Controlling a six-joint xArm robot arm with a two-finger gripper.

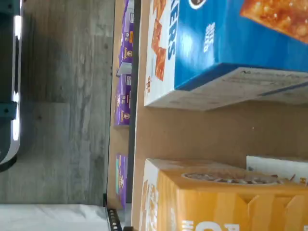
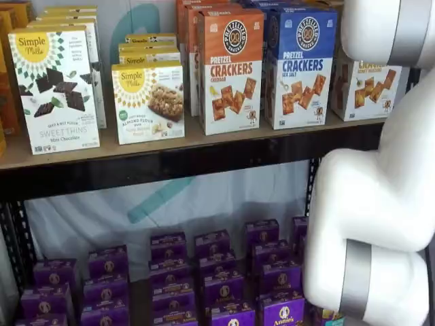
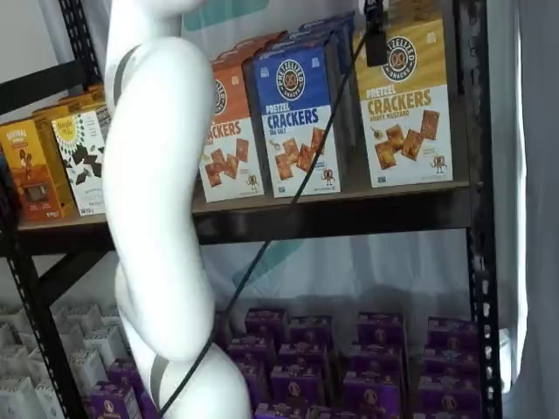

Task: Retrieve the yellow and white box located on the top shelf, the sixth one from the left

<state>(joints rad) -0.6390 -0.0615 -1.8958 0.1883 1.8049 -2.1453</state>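
The white robot arm (image 2: 380,197) hides part of the yellow and white pretzel-crackers box (image 3: 409,105), standing at the long brown wooden top shelf's (image 3: 367,188) 3 o'clock end. Gripper (image 3: 376,35): one dark finger visible, holding nothing, apparently fully spread.

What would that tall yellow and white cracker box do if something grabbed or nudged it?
The yellow and white box is a tall, narrow carton standing upright on the top shelf, so a high nudge could probably tip it. It looks like thin cardboard, likely light, and may dent if squeezed. Its flat printed sides might be slightly slippery.
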